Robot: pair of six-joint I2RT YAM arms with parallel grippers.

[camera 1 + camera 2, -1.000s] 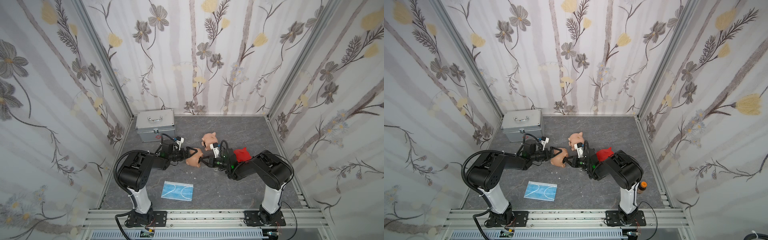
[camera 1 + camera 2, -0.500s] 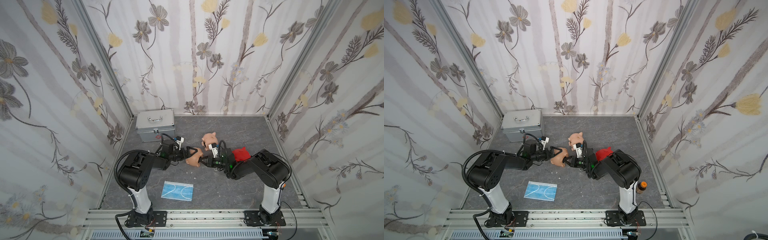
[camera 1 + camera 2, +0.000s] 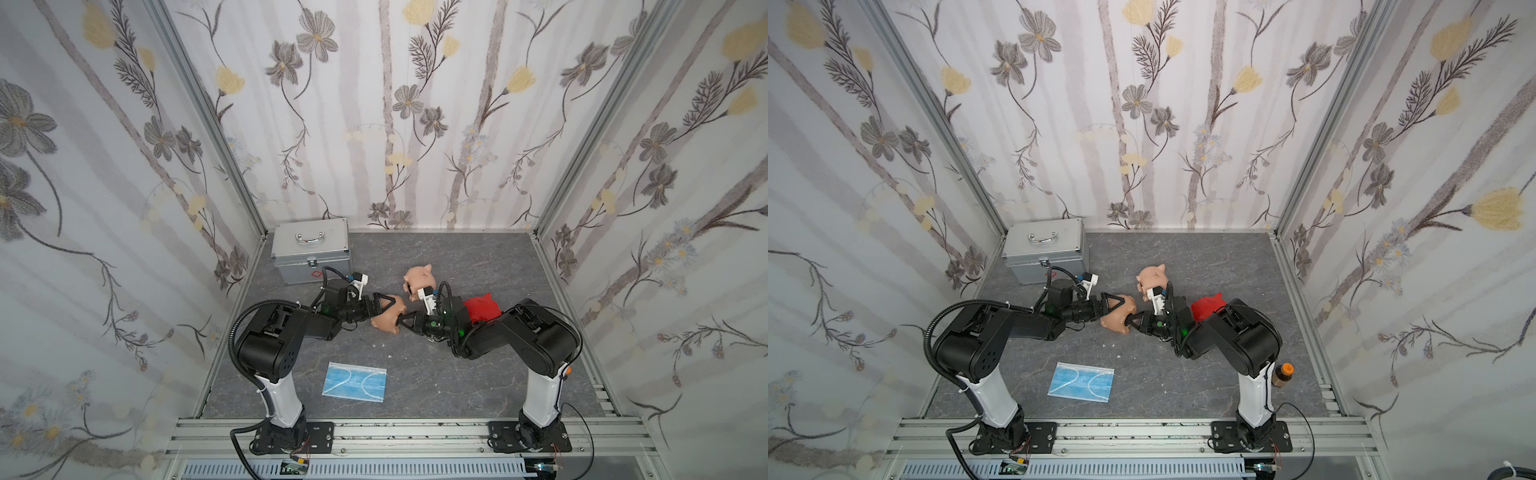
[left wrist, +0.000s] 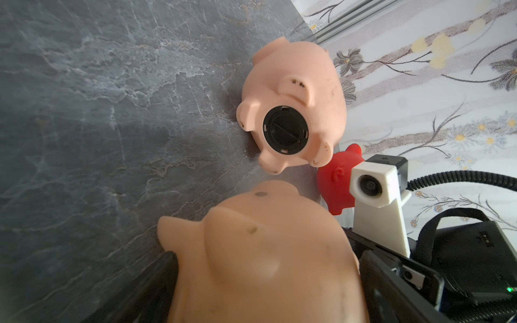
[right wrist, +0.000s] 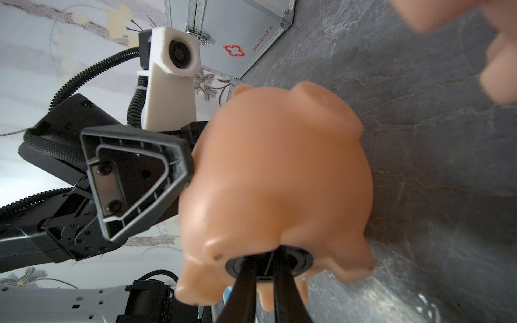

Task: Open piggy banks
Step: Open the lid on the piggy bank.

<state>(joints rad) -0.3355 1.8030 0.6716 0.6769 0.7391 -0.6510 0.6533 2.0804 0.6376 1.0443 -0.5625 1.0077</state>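
Observation:
A peach-pink piggy bank (image 3: 388,318) hangs just above the floor between the wide-set jaws of my left gripper (image 3: 384,309), which is shut on its body (image 4: 265,251). My right gripper (image 5: 265,265) meets it belly-on. Its two thin fingers (image 5: 246,285) are pinched on the ridge of the black belly plug (image 5: 299,261). A second peach-pink piggy bank (image 3: 419,279) lies on its side behind, with its black plug (image 4: 285,130) in place. The red piggy bank (image 3: 480,307) sits by the right arm, partly hidden.
A silver metal case (image 3: 309,253) stands at the back left. Near the front, a blue face mask (image 3: 354,382) lies flat on the floor. A small orange-capped bottle (image 3: 1281,374) stands behind the right arm's base. Papered walls close three sides.
The right arm has edged a little toward the held pig and its fingers have drawn closer together on the plug. The left arm and the pig have stayed put.

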